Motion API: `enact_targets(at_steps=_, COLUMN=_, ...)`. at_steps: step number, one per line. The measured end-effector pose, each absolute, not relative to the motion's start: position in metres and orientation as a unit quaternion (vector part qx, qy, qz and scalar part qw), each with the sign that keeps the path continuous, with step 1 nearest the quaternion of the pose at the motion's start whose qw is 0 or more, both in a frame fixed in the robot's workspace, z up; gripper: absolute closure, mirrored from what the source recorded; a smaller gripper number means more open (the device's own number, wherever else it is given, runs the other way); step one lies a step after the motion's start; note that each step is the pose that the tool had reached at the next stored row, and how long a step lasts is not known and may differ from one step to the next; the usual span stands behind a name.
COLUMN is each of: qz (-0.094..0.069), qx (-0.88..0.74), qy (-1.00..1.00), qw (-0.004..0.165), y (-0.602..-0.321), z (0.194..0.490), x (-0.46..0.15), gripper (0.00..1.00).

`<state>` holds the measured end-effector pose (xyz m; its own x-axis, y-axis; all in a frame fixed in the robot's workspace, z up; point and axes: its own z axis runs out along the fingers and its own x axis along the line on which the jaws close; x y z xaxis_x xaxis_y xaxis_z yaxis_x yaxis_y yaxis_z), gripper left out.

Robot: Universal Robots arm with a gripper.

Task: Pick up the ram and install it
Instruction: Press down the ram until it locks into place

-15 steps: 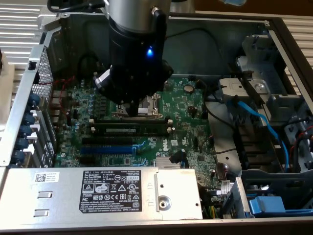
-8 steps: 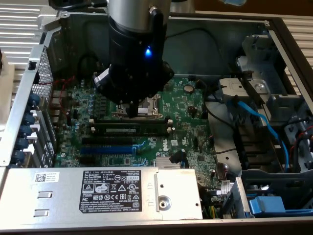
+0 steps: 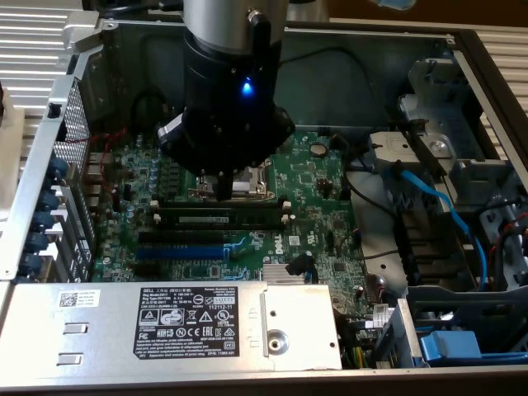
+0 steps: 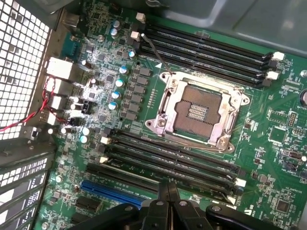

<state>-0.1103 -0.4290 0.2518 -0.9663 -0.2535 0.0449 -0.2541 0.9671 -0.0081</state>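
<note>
One ram [image 3: 221,219] sat in a slot near the CPU socket [image 3: 247,183], gripper [image 3: 223,183] hanging just above it.
Stick lay flat along the black slots with white latches [image 3: 285,213] at its right end, so it looked seated or close to it. Fingers [image 4: 169,192] looked pressed together with nothing between them in the wrist view, likely placed for pushing down, not grasping. Blue slot [image 3: 181,250] empty, nearer the camera.

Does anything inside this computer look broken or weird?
Nothing looks broken. The one odd spot is the processor socket in the middle of the motherboard: it sits bare, with no chip in it.
</note>
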Motion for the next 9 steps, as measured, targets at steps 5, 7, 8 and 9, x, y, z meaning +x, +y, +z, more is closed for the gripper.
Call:
enact_targets(at_steps=5, qz=0.010, qx=0.106, qy=-0.994, qw=0.023, y=-0.4290, z=0.2530, x=-0.1103, gripper=0.90)
enact_targets(at_steps=7, qz=0.012, qx=0.097, qy=-0.995, qw=0.023, y=-0.4289, z=0.2540, x=-0.1102, gripper=0.90)
enact_targets(at_steps=8, qz=0.012, qx=0.093, qy=-0.995, qw=0.023, y=-0.4290, z=0.2547, x=-0.1102, gripper=0.90)
enact_targets(at_steps=9, qz=0.013, qx=0.089, qy=-0.996, qw=0.024, y=-0.4290, z=0.2553, x=-0.1102, gripper=0.90)
